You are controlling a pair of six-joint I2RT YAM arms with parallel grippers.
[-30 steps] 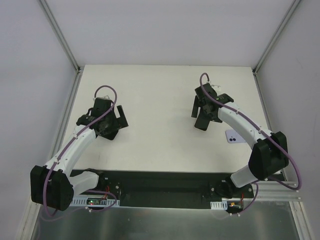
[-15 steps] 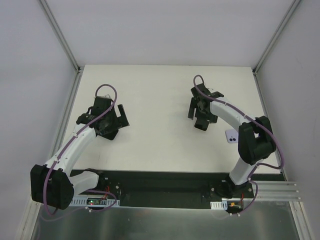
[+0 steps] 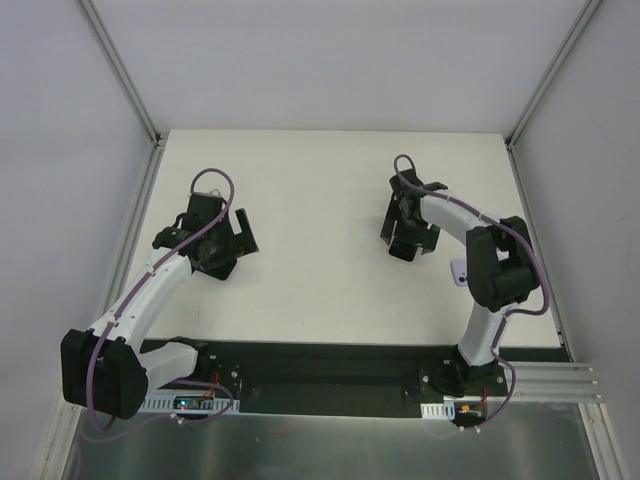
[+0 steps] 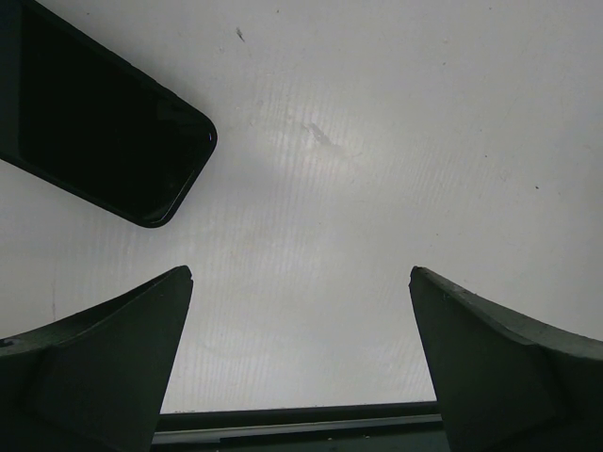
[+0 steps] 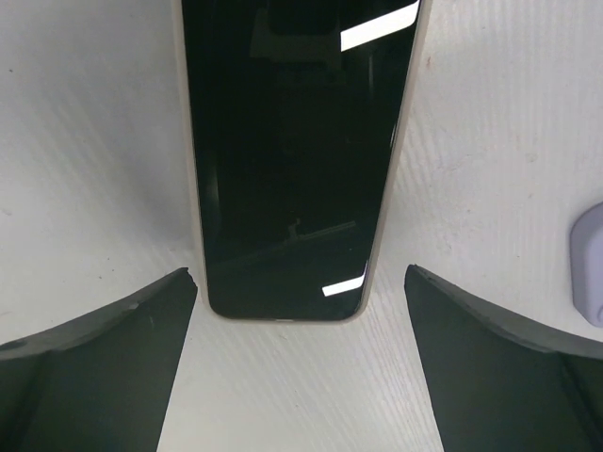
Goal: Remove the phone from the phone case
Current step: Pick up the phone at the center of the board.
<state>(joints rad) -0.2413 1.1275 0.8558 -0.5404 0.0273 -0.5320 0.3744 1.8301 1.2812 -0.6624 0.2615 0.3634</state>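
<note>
The phone (image 5: 297, 151) lies screen-up, its end between the spread, empty jaws of the right gripper (image 5: 300, 273), seemingly aligned for pinching; the left gripper (image 4: 300, 271) gapes too.

on the table (image 3: 320, 200) the left arm reaches over the left half and the right arm over the right half, well apart; a phone (image 5: 297, 160) lies flat below the right gripper (image 5: 300, 275), its near end between the two fingers; the case (image 5: 589, 264) lies on the table to the right of that phone, apart from it; a second phone (image 4: 94, 122) lies flat ahead and left of the left gripper (image 4: 300, 273), outside its fingers
</note>
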